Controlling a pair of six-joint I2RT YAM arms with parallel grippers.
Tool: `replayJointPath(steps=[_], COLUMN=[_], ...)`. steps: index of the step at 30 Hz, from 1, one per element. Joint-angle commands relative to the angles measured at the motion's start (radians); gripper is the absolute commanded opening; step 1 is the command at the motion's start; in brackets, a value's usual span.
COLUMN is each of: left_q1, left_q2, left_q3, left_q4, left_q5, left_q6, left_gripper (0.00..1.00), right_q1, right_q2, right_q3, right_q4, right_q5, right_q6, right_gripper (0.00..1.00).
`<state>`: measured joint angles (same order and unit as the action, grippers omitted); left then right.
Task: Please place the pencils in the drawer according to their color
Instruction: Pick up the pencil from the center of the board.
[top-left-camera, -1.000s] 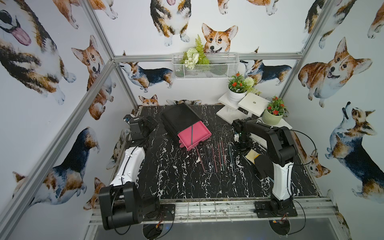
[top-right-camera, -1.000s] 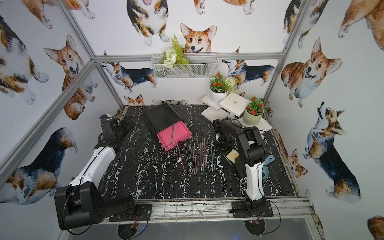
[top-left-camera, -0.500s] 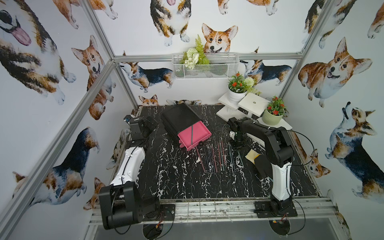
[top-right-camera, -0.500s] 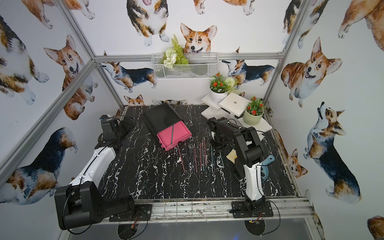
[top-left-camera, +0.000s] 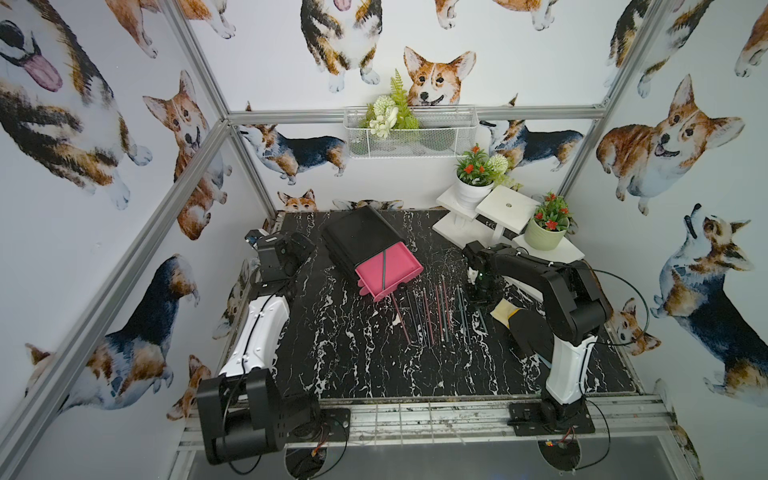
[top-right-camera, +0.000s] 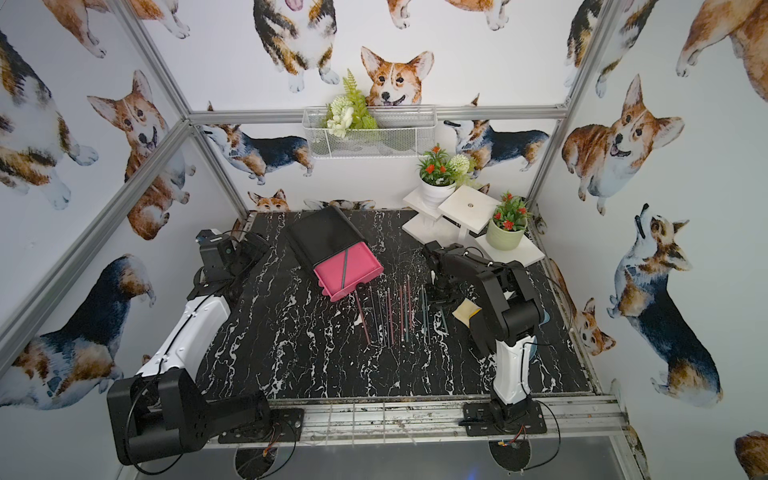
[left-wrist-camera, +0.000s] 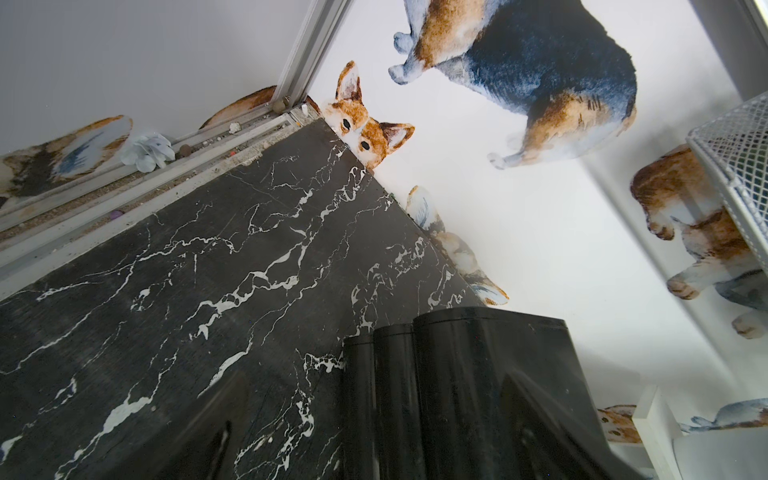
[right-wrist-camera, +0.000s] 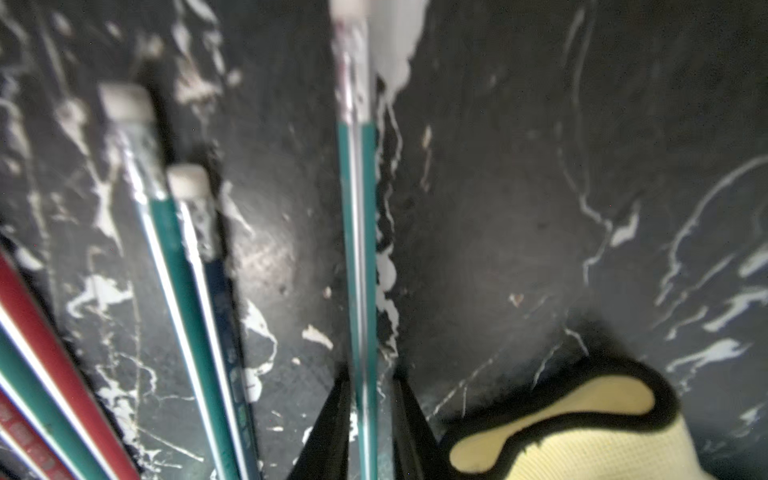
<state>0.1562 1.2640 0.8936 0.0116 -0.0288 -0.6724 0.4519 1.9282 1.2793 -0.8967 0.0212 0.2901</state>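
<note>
The green pencil (right-wrist-camera: 359, 228) at the right end of the row lies on the black marble table (top-left-camera: 332, 353), or barely off it. Its long axis runs near to far, roughly in line with the other pencils (top-left-camera: 432, 307) spread just to its left. The right pincer (right-wrist-camera: 370, 374) stands directly over it, pointing down with a finger on each side of the shaft, so the jaws close across the long axis, not along it. They are drawn in narrow and look to be pinching the pencil, though the wrist view is blurred and a thin dark line shows on one side. A yellow glove (right-wrist-camera: 582, 436) lies just to the right and nearer, apart from the pencil. The open pink drawer (top-left-camera: 374, 282), pulled out of the black cabinet (top-left-camera: 357, 232), lies to the left and somewhat farther back, beyond the whole row. A lone pencil (top-left-camera: 384, 270), also green, lies slantwise in it. The carry would therefore go up and then left over the row, and the shaft would likely need a turn to match the tray. The right arm is plainly the nearer one. The left pincer (top-left-camera: 301, 249) sits at the far left beside the cabinet, jaws wide and empty.
</note>
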Motion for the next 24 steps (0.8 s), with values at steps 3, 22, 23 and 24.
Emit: replayJointPath(steps=[3, 22, 23, 24], left_q1=[0.003, 0.003, 0.003, 0.003], left_q2=[-0.001, -0.005, -0.005, -0.007], left_q3=[0.000, -0.002, -0.003, -0.004], left_q4=[0.019, 0.015, 0.016, 0.018], left_q5=[-0.004, -0.003, -0.002, -0.002], left_q6=[0.004, 0.004, 0.004, 0.004], left_gripper=[1.00, 1.00, 1.00, 1.00], right_q1=[0.008, 0.019, 0.020, 0.023], right_q2=[0.000, -0.048, -0.057, -0.067], right_q3=[-0.053, -0.083, -0.079, -0.077], right_q4=[-0.027, 0.043, 0.037, 0.032], right_q5=[0.014, 0.034, 0.037, 0.041], right_q6=[0.036, 0.099, 0.100, 0.100], right_gripper=[0.25, 0.00, 0.00, 0.00])
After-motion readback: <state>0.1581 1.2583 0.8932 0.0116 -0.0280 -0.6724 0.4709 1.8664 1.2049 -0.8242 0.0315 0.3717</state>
